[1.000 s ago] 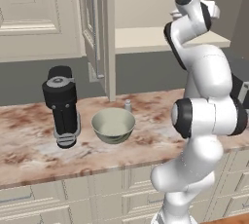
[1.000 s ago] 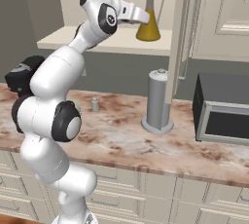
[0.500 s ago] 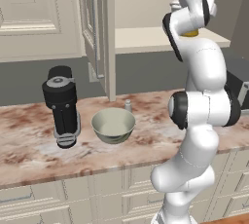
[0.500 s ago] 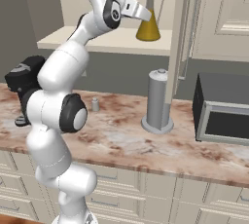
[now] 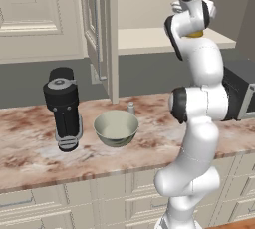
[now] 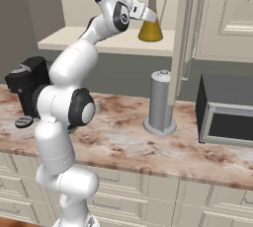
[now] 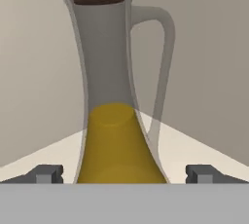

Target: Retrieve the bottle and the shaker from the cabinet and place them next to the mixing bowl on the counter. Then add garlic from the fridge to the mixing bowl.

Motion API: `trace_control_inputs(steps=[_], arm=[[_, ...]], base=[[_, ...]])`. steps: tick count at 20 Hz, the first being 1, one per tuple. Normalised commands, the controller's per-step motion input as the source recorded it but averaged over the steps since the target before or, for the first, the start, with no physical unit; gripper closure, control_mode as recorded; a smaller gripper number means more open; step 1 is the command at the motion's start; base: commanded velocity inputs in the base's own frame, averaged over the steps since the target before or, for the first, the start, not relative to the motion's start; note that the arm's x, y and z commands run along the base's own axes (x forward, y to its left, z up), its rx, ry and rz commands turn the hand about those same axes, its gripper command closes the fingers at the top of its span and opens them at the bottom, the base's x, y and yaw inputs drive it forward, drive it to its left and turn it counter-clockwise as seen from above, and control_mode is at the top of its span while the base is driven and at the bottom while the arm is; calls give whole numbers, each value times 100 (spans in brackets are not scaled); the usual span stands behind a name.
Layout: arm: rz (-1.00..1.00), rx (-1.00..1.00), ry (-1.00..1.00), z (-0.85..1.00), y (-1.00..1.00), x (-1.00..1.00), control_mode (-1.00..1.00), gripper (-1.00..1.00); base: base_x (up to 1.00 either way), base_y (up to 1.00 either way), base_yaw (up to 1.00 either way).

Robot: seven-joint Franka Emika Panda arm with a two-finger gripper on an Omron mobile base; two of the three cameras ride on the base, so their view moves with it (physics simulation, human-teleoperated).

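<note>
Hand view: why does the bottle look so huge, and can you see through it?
Hand view: the bottle looms large because the camera is close, its glass see-through above the yellow oil; the open pincer frames it. Right base view: it looks small and sharp on the shelf.

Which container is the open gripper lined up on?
The oil bottle on the cabinet shelf, centred between the gripper tips; the small shaker stands behind the mixing bowl.

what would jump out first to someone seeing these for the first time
The white arm reaching high into the open cabinet, its gripper open around the base of a glass bottle of yellow oil with a cork stopper, which stands on the cabinet shelf. Below on the marble counter sits a pale mixing bowl, with a black blender-like appliance to its left.
</note>
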Motion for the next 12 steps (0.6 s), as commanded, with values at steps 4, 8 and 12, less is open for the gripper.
trace_control_inputs(steps=[4, 8, 12], arm=[[1, 0, 0, -1, -25, 61, -100, -100], [0, 0, 1, 0, -34, 37, -100, -100], [1, 0, 0, -1, -17, 26, -100, -100]], base=[[0, 0, 0], [0, 0, 0], [0, 0, 0]])
